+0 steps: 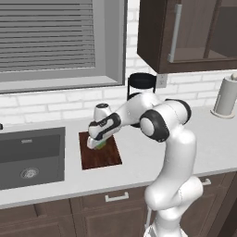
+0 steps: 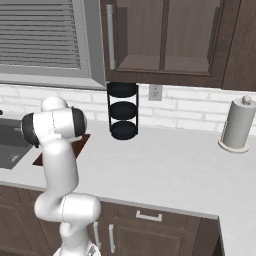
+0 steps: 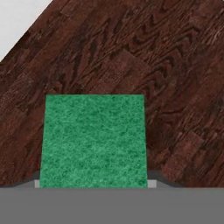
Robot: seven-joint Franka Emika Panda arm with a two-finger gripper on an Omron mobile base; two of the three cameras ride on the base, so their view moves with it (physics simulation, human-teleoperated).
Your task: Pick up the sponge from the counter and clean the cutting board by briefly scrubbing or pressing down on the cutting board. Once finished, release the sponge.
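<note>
One sponge (image 3: 93, 139), green face toward the hand camera, is lodged between the finger tips of the end effector (image 1: 98, 144) and is pinched by it; it is held over the far part of the cutting board, and contact with the wood cannot be told. One cutting board (image 1: 102, 157), dark reddish-brown wood grain, is laid flat on the counter (image 1: 139, 157), just beside the sink. One sink (image 1: 28, 156), dark grey and recessed, with one round drain, is set into the counter to the left of the board. One black three-tier stand (image 2: 123, 111) is placed at the back wall. One paper towel roll (image 2: 237, 126) is stood upright on its holder, well apart to the right. The counter is a long, light grey-white worktop over dark brown cabinets with pale handles. A white brick wall, one window with closed blinds (image 1: 46, 34), one wall outlet (image 2: 155, 92) and dark upper cabinets are recorded behind.
</note>
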